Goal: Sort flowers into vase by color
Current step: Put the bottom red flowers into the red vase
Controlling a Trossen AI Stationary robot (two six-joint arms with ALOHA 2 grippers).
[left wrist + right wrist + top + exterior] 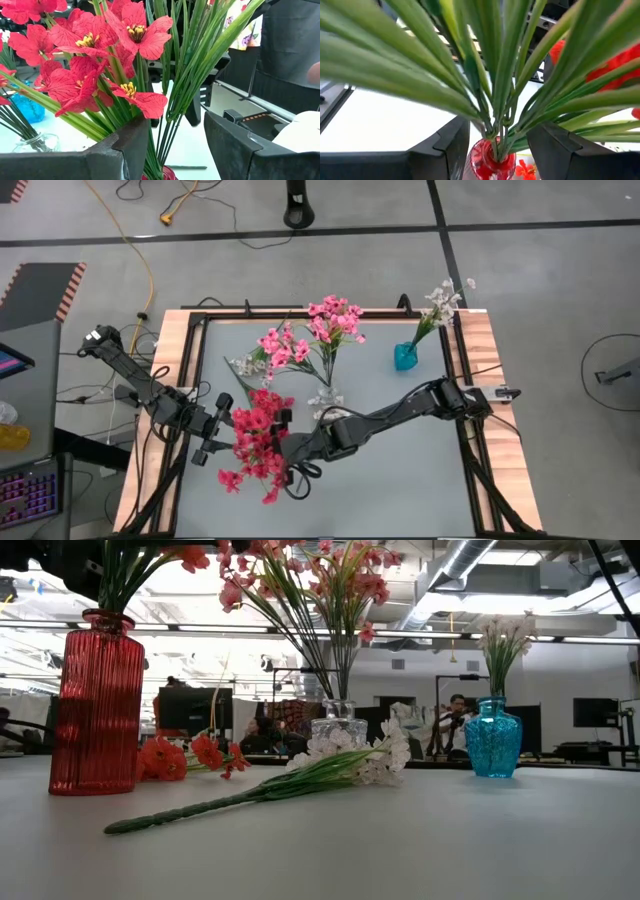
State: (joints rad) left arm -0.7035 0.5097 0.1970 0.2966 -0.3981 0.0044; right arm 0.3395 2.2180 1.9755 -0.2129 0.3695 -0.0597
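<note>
Left gripper (pixel 226 426) is sitting at the left side of the red flower bunch (pixel 256 442), fingers part open; in the left wrist view its two dark fingers (pixel 127 147) are standing apart with the green stems rising through the gap, and I cannot tell whether either finger is touching them. Right gripper (pixel 292 452) is reaching in from the opposite side at the end of its long dark arm, jaws likewise part open; in the right wrist view the stems are fanning up between its fingers (pixel 451 145) out of the mouth of the red vase (pixel 491 159), with no clear contact visible. The red ribbed vase (pixel 96 705) is standing upright at the near left of the grey table (pixel 400 460), holding the red flowers. Beyond it, a clear glass vase (pixel 338 725) is holding the pink flowers (pixel 334 320), and a second pink cluster (pixel 283 346) is showing just beside those from above. A blue vase (pixel 405 357) near the far right corner is holding white flowers (pixel 441 302). One white sprig (pixel 330 768) is lying flat on the table in front of the clear vase, and a loose red sprig (pixel 190 756) is lying beside the red vase. People are sitting in the room behind the table.
</note>
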